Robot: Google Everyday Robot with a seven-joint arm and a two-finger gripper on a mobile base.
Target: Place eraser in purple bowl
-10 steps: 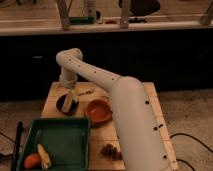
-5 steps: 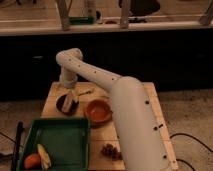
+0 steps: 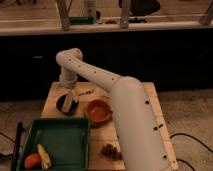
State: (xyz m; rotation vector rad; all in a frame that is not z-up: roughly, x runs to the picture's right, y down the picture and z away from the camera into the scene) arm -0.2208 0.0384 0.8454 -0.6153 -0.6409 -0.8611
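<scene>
The purple bowl (image 3: 64, 105) is a dark round bowl on the left part of the wooden table (image 3: 150, 107). My gripper (image 3: 69, 93) hangs straight down from the white arm, right over the bowl. A pale cream block, the eraser (image 3: 70, 100), shows at the gripper's tip, over or inside the bowl's middle. I cannot tell whether it is held or resting in the bowl.
An orange bowl (image 3: 98, 111) sits just right of the dark bowl. A green tray (image 3: 60, 139) at the front left holds an orange fruit (image 3: 31, 160) and a pale yellow ridged piece (image 3: 44, 156). A dark cluster (image 3: 109, 150) lies near the front. The arm (image 3: 127, 115) covers the table's right side.
</scene>
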